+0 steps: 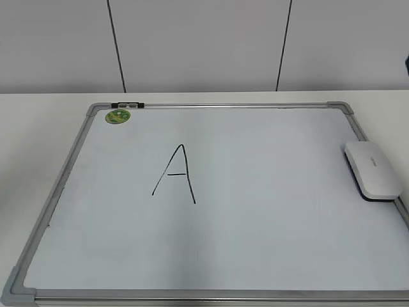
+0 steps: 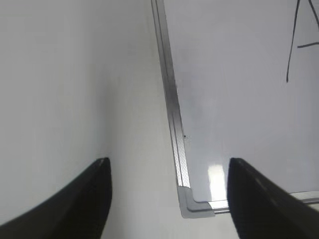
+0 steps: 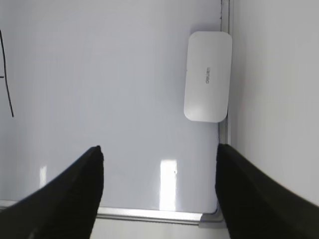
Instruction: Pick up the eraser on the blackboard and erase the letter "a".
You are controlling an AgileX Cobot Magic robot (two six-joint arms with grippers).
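Lower the right gripper (image 3: 158,191), fingers spread wide, squarely over the eraser (image 3: 208,76) lying against the whiteboard (image 1: 255,211) frame, and clamp its 2 long sides.

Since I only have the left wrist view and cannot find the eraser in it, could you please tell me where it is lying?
Observer: The eraser lies flat at the right edge of the whiteboard, partly over the frame.
Operator: Thank you. Is the right pincer holding anything?
Observer: No. The right pincer is open and empty above the board's near right corner, with the eraser ahead of it.
Operator: I see one black stroke. Is anything more written on the board?
Observer: It belongs to a single capital letter "A", left of the board's middle. I see no other writing.
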